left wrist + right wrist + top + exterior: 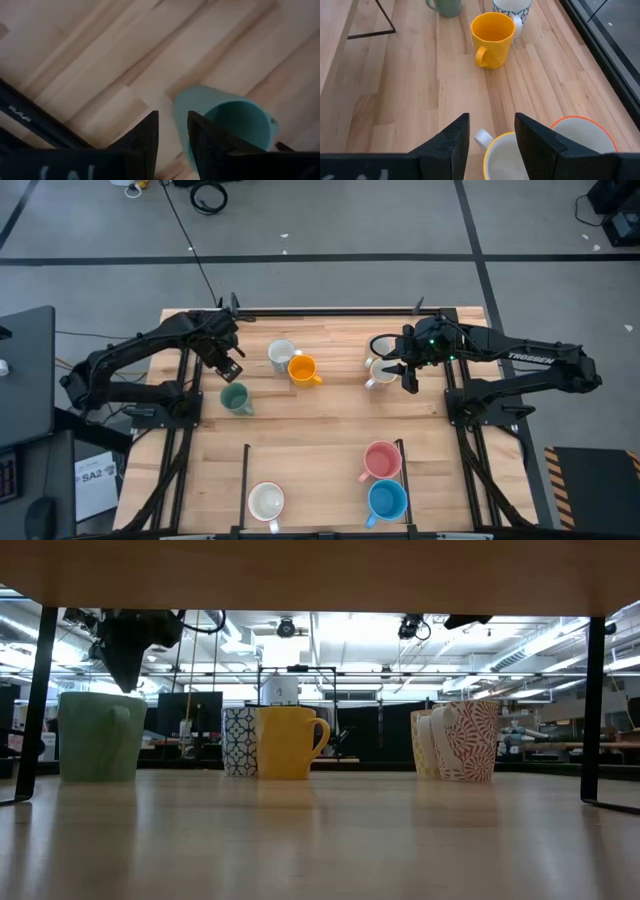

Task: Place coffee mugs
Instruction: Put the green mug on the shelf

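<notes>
Eight mugs stand upright on the wooden table. A green mug (235,398) sits at left. A patterned white mug (281,353) and an orange mug (303,369) stand mid-table. Two white mugs (382,372) (381,345) stand at right. A pink mug (381,460), a blue mug (387,500) and a white mug (266,502) stand near the front edge. My left gripper (228,367) hovers just above the green mug (235,120), with a narrow gap between its fingers. My right gripper (491,131) is open above the yellow-rimmed white mug (507,157), whose handle (482,136) lies below the gap.
Thin black wire frames stand on the table near the front (245,480) (400,475), and dark rails run along both sides (185,410) (450,405). An orange-rimmed mug (580,137) sits right beside the yellow-rimmed one. Bare wood lies mid-table (320,430).
</notes>
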Controlling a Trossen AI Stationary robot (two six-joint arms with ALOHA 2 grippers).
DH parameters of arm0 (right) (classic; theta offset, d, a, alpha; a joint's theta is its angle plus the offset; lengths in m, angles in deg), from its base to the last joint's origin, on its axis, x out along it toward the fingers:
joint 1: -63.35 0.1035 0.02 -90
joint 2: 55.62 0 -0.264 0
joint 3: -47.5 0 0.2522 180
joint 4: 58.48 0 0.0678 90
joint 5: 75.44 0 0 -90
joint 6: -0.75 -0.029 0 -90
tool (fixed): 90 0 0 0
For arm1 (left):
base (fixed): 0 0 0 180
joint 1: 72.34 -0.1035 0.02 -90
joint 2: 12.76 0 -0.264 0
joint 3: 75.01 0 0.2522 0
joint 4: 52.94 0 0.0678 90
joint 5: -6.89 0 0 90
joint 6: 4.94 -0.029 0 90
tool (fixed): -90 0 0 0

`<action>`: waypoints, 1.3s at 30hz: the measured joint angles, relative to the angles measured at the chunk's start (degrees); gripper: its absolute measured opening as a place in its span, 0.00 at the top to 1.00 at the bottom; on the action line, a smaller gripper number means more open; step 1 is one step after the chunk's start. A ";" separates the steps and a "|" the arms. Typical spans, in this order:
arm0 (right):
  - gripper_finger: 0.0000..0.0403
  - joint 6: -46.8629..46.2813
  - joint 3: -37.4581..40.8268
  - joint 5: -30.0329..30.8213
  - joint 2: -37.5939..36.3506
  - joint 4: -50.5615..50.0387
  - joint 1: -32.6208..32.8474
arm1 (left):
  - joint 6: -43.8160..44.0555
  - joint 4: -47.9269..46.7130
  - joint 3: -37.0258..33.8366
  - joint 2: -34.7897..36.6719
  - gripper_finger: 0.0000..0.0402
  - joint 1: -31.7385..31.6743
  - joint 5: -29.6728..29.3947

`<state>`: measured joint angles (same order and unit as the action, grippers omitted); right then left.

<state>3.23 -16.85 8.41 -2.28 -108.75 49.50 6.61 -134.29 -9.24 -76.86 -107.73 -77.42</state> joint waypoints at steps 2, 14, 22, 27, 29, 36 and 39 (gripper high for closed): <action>0.60 0.00 0.00 0.01 0.00 0.00 0.00 | 1.09 0.00 0.00 0.00 0.73 1.75 0.04; 0.60 0.02 0.00 0.01 0.00 0.02 0.00 | 4.35 -0.56 0.02 0.00 0.73 8.71 -3.67; 0.60 0.02 0.00 -0.01 0.00 0.02 0.00 | 4.44 -0.92 0.02 0.00 0.73 9.31 -4.46; 0.60 0.02 0.00 0.00 0.00 0.00 0.00 | 4.45 0.18 -1.46 0.02 0.73 9.31 -4.44; 0.60 0.02 0.00 0.01 0.00 0.01 0.00 | 4.70 0.10 -4.17 -0.02 0.73 9.28 -4.44; 0.60 0.07 0.00 0.01 0.00 0.02 0.00 | 4.94 0.55 -10.70 -0.64 0.73 9.26 -4.70; 0.60 0.07 0.00 0.02 0.00 0.11 0.00 | 4.55 4.51 -9.90 0.09 0.73 9.35 -3.28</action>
<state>3.29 -16.85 8.43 -2.28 -108.64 49.50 11.16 -129.79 -19.14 -76.77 -98.38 -80.69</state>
